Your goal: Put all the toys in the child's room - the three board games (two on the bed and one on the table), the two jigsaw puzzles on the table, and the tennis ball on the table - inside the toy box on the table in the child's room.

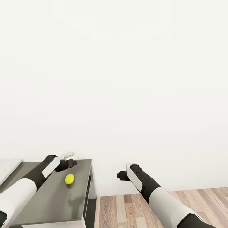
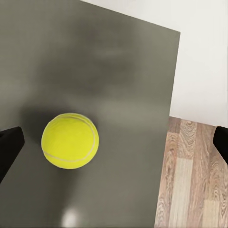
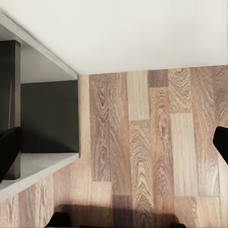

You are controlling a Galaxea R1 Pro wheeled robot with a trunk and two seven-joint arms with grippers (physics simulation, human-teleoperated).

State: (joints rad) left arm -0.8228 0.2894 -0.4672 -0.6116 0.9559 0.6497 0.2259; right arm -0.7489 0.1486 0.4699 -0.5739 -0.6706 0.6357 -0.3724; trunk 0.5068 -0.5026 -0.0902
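Note:
The tennis ball (image 1: 69, 179) is a small yellow-green ball lying on the grey top of the table (image 1: 47, 202), close to its right end. My left gripper (image 1: 71, 161) hovers just beyond and above the ball. In the left wrist view the tennis ball (image 2: 70, 140) lies between the dark fingertips (image 2: 9, 147), nearer one of them, and the left gripper (image 2: 114, 147) is open and untouched by it. My right gripper (image 1: 121, 174) hangs over the wooden floor beside the table, open with nothing in it. The toy box, board games, jigsaw puzzles and bed are out of view.
A white wall (image 1: 126, 79) stands straight ahead behind the table. Wooden floor (image 1: 126, 209) runs to the right of the table's end. The right wrist view looks down on the table's open dark side (image 3: 42, 118). A pale sloping surface (image 1: 9, 167) sits at the far left.

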